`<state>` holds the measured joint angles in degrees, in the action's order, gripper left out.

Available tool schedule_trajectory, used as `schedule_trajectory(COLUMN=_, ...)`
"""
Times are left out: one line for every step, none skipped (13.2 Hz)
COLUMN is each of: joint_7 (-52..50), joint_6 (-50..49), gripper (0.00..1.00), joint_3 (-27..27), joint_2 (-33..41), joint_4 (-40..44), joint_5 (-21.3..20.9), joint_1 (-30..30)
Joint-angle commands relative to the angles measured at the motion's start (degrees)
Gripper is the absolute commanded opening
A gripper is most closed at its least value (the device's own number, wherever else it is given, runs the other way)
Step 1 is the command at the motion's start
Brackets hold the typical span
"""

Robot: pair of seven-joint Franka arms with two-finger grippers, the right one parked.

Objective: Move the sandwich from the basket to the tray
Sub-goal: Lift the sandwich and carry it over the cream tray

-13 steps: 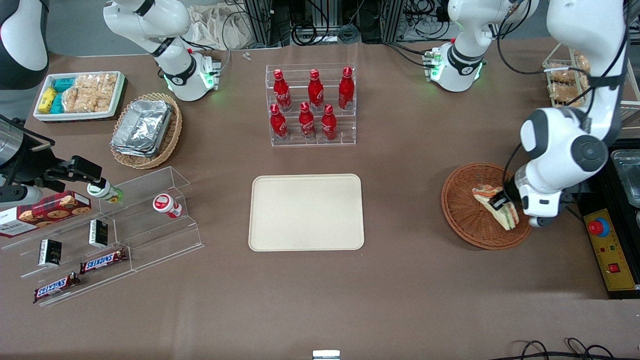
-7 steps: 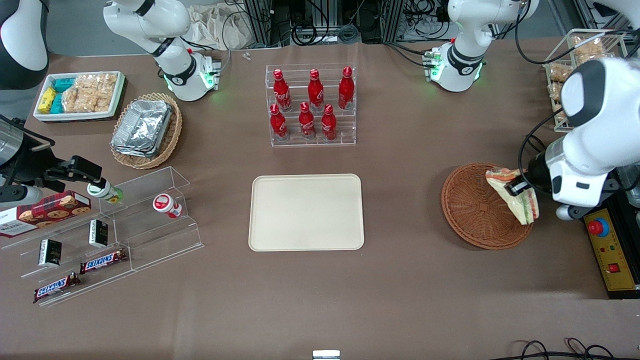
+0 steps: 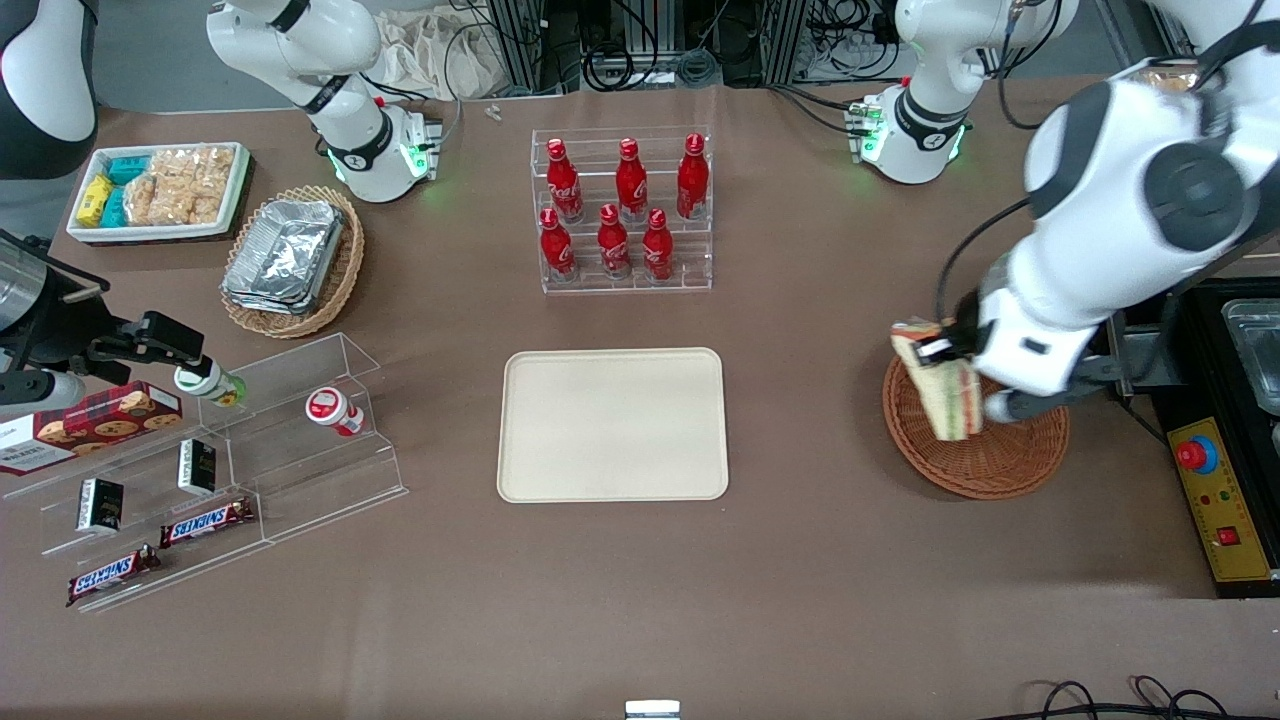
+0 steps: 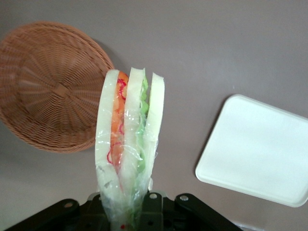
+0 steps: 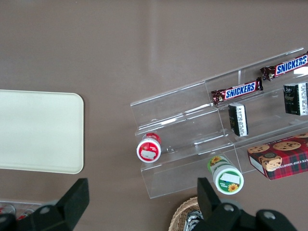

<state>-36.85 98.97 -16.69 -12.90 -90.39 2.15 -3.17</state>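
Lifted since a second ago, the sandwich (image 3: 940, 388) hangs clamped in the gripper (image 3: 946, 350) above the basket (image 3: 975, 455) rim, mid-right of frame, well apart from the tray (image 3: 612, 424).

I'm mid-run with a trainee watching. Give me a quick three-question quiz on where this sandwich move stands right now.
1. True or false: the sandwich already lies on the tray.
2. What does the claw hold? A) a red bottle B) the sandwich C) a foil container
3. Fill in: the sandwich hangs lifted above the rim of the ______.

Key
1. False: the tray is bare, and the sandwich is in the air above the basket's rim, on the side toward the tray.
2. B: the left wrist view shows the claw shut on the wrapped sandwich.
3. basket: its inside now holds nothing.
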Motion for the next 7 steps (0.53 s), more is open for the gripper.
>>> schedule_trajectory(joint_7=-0.3, joint_6=-0.1, gripper=0.00, joint_3=-0.3, joint_2=-6.9, joint_4=6.2, joint_5=0.0, joint_1=-4.4)
schedule_trajectory(joint_7=-0.3, joint_6=1.4, gripper=0.00, joint_3=-0.3, joint_2=-9.5, joint_4=7.3, joint_5=0.0, joint_1=-5.9)
schedule_trajectory(joint_7=-0.2, joint_6=3.6, gripper=0.00, joint_3=-0.3, joint_2=-12.0, joint_4=7.9, joint_5=0.0, joint_1=-7.5)
schedule_trajectory(joint_7=-0.2, joint_6=6.2, gripper=0.00, joint_3=-0.3, joint_2=-14.3, joint_4=8.0, joint_5=0.0, joint_1=-8.8)
schedule_trajectory(joint_7=-0.1, joint_6=8.9, gripper=0.00, joint_3=-0.3, joint_2=-16.7, joint_4=8.1, joint_5=-0.4, joint_1=-10.7)
schedule_trajectory(joint_7=0.3, joint_6=11.5, gripper=0.00, joint_3=-0.2, joint_2=-19.1, joint_4=8.2, joint_5=-1.4, joint_1=-12.1)
schedule_trajectory(joint_7=0.1, joint_6=13.3, gripper=0.00, joint_3=-0.3, joint_2=-20.7, joint_4=8.1, joint_5=-3.4, joint_1=-12.9)
